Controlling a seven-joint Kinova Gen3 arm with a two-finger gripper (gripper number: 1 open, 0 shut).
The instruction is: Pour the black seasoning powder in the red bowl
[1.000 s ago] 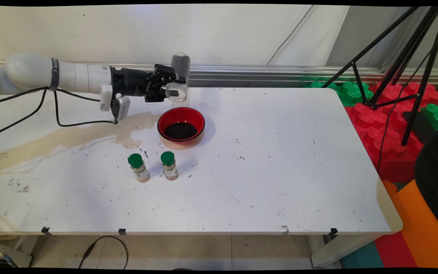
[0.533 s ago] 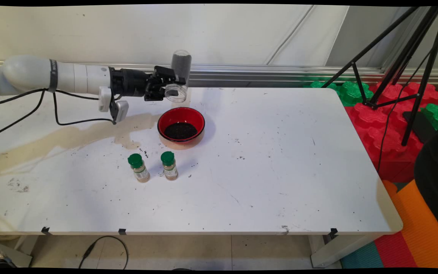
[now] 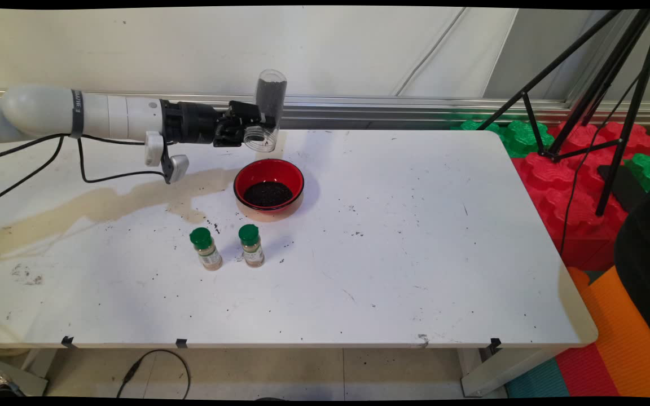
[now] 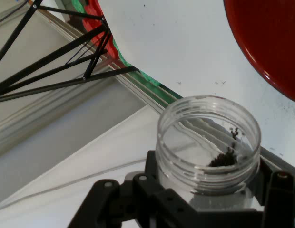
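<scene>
1. Since a second ago my jar (image 3: pixel 268 107) has tipped mouth-down further
2. Gripper (image 3: pixel 253 127) clamps the jar above and behind the red bowl (image 3: pixel 268 189) — the remaining grains risk missing it, I judge

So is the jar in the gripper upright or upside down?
Upside down: the jar has its open mouth lowest, dark grains at its raised base.

White table (image 3: pixel 415 270) with the arm's tan shadow across its left part and dark specks scattered over it. Red bowl (image 3: pixel 268 189) holding dark granules, left of centre toward the far edge. Two green-capped spice jars (image 3: pixel 206 248) (image 3: pixel 251 245) upright, side by side, nearer than the bowl. Black tripod (image 3: pixel 596 101) and red and green foam blocks (image 3: pixel 573 186) to the table's right.
</scene>
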